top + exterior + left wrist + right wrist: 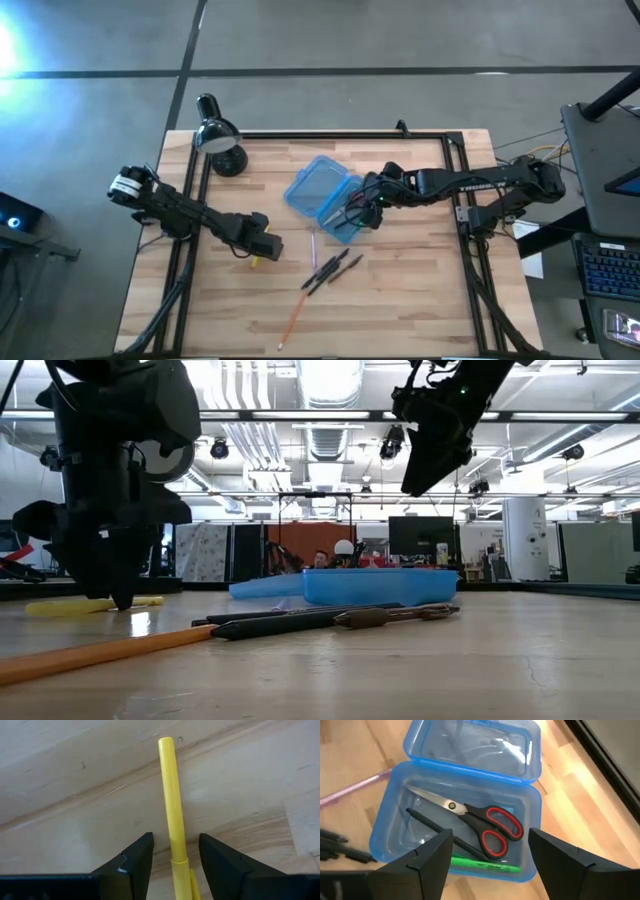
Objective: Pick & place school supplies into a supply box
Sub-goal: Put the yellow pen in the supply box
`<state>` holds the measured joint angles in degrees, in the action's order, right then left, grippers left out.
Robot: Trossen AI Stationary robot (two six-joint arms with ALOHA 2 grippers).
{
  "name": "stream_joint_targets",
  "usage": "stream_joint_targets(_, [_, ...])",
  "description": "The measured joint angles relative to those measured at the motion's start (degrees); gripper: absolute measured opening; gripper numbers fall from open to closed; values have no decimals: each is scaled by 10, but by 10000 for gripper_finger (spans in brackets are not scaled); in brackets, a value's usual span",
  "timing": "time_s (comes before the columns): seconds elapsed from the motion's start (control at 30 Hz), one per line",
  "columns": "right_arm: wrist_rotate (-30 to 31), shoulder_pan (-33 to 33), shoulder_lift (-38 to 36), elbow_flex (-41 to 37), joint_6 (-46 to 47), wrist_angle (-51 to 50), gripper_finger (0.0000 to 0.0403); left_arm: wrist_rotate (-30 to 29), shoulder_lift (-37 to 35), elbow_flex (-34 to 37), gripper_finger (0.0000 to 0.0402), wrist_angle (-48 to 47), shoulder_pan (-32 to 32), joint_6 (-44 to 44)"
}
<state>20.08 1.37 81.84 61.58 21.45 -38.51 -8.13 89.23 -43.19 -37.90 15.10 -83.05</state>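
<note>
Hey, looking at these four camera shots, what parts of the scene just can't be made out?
- Yellow pen: in the left wrist view its lower end is cut off by the edge between the left pincer fingers; whether they touch it is unclear.
- Green pen: partly hidden behind the right pincer fingers in the right wrist view.
- Supply box contents: hidden by its wall in the low view.
- Orange pencil: too small in the high view for detail.

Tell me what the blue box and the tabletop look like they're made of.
The supply box looks like glossy translucent blue plastic: the wood shows faintly through it, and its lid glints. The table looks like pale wood planks with a smooth finish, showing grain and seams.
</note>
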Motion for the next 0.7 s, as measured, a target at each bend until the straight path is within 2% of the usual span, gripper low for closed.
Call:
stream_joint_targets(0.17, [43, 0, 0, 0, 17, 3, 234, 6, 0, 1, 116, -2, -4, 0])
stream_joint_targets(0.33, [55, 0, 0, 0, 11, 6, 226, 10, 0, 1, 95, -5, -8, 0])
stream_joint_targets(0.5, [66, -1, -5, 0, -27, 8, 226, 12, 1, 1, 68, -8, -13, -36])
stream_joint_targets(0.7, [71, -1, -45, -8, -81, 25, 226, 12, 1, 0, 24, -7, -16, -90])
